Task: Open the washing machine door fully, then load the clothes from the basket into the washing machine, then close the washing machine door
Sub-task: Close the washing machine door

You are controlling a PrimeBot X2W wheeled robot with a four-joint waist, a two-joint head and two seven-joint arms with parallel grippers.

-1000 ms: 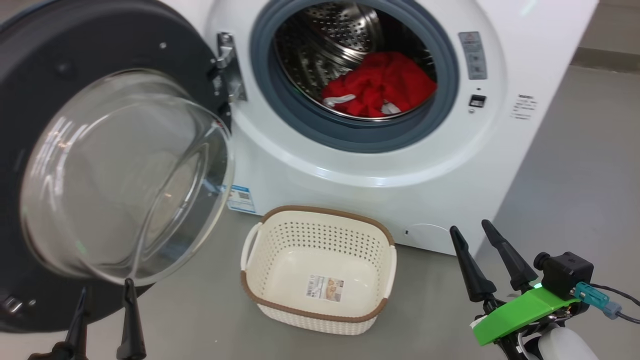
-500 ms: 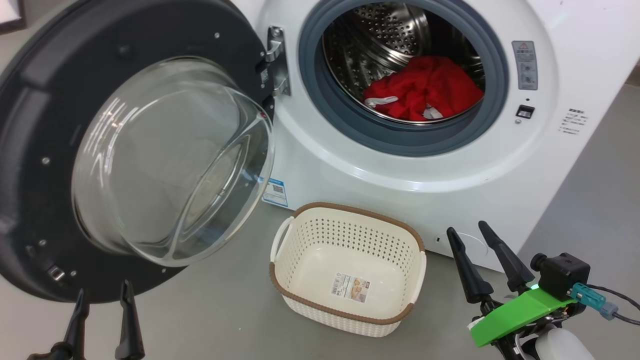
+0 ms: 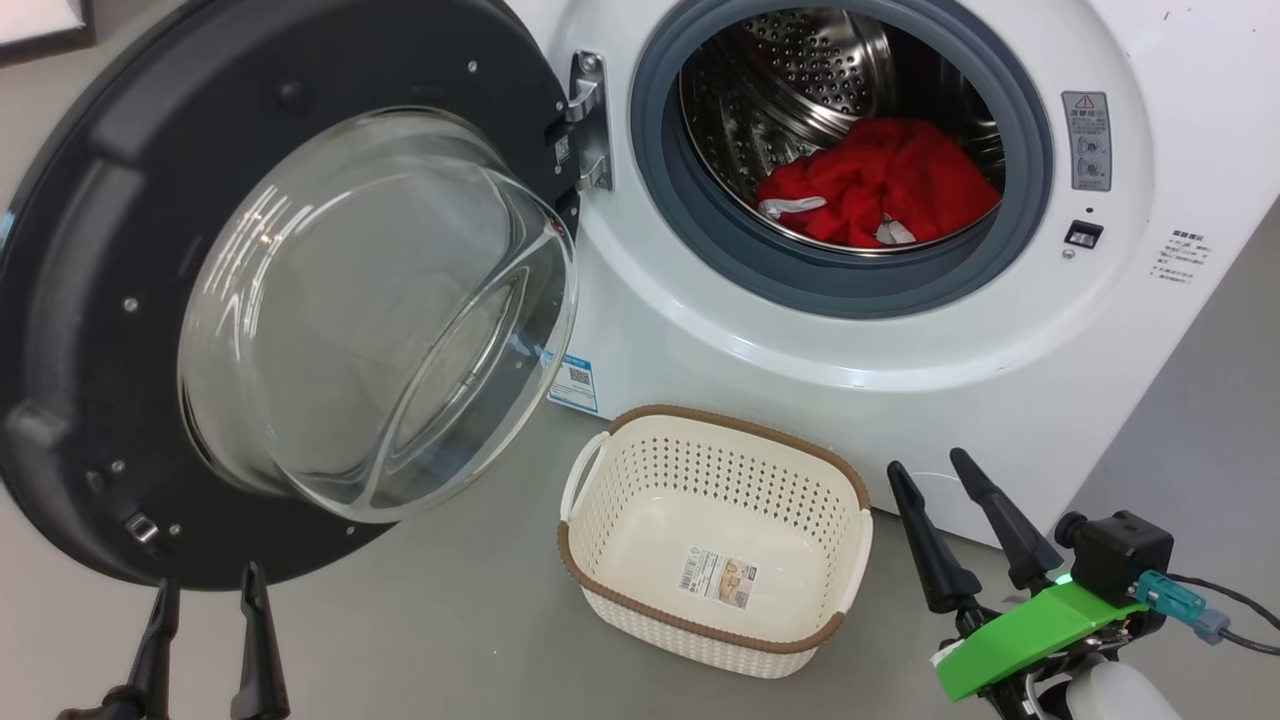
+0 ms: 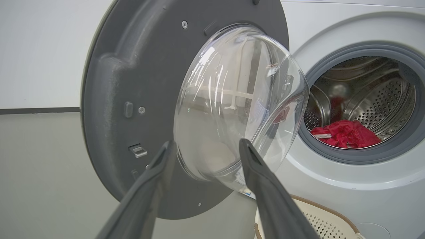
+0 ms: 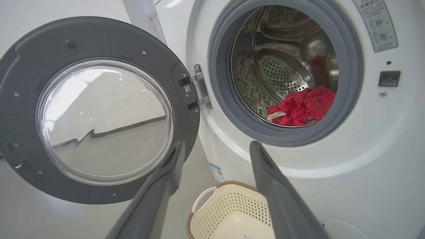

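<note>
Laundry loaded: the door [image 3: 90,300] of the washer [image 3: 700,330] hangs swung wide on its hinge [image 3: 590,120] at the left of the opening, with its dark inner face and bulging glass bowl [image 3: 380,310] turned toward the robot. Inside the perforated steel drum [image 3: 800,80], ringed by the grey seal [image 3: 680,200], the red clothes [image 3: 880,195] lie in a crumpled heap on the drum's bottom, with bits of white cloth showing along the heap's front edge. The cream basket [image 3: 720,430] sits on the grey floor [image 3: 450,620] just in front of the washer, below the opening and to the right of the door, its bare bottom showing a label [image 3: 718,577]. A blue sticker [image 3: 573,381] marks the washer's lower front corner, seen between the glass bowl and the basket in the head view. The left gripper [image 3: 207,580] is at the lower left of that view, near the door's lower edge, its two dark fingers spread apart and holding nothing; its wrist view looks along them toward the glass bowl. The right gripper [image 3: 925,462] is at the lower right, just beside the basket's right end, fingers likewise spread and empty, tips pointing up toward the washer's front panel, with a green bracket [image 3: 1030,625] at its base
</note>
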